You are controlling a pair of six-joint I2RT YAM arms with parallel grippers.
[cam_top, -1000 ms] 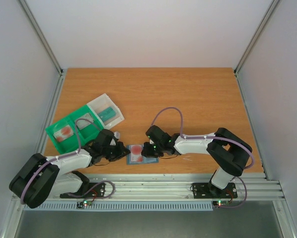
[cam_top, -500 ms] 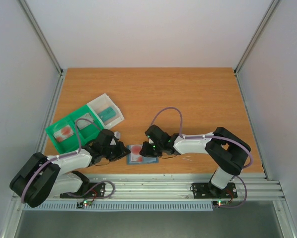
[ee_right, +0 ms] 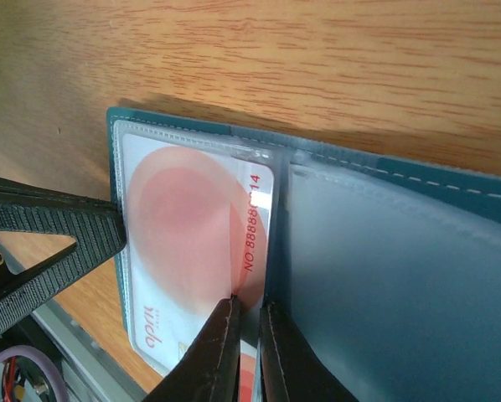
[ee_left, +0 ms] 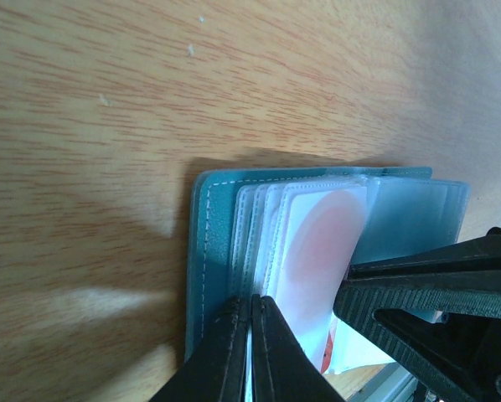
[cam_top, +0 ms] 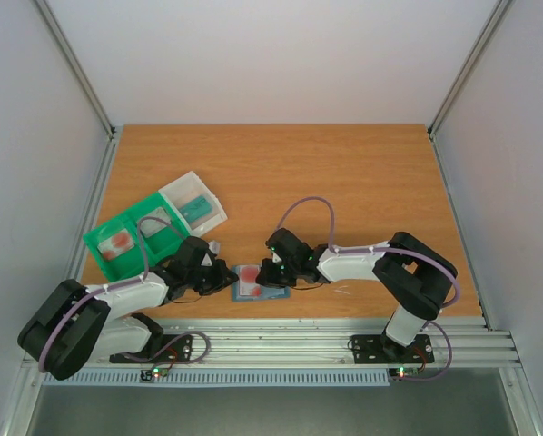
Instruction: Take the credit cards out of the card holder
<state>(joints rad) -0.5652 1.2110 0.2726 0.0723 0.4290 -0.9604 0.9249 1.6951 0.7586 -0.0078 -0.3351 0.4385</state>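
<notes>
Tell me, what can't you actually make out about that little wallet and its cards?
- Top view: the card holder is too small for any detail.
- Left wrist view: how many credit cards lie in the overlapping sleeves; the left gripper covers their lower edge.
- Right wrist view: the red-marked card is cut off by the frame's bottom edge; whether the right gripper pinches card or sleeve.

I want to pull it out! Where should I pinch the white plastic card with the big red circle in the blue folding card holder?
Pinch the white card with the red circle by the edge beside the fold: it lies flat in a clear sleeve that seems open there. Come from the middle of the blue card holder.
</notes>
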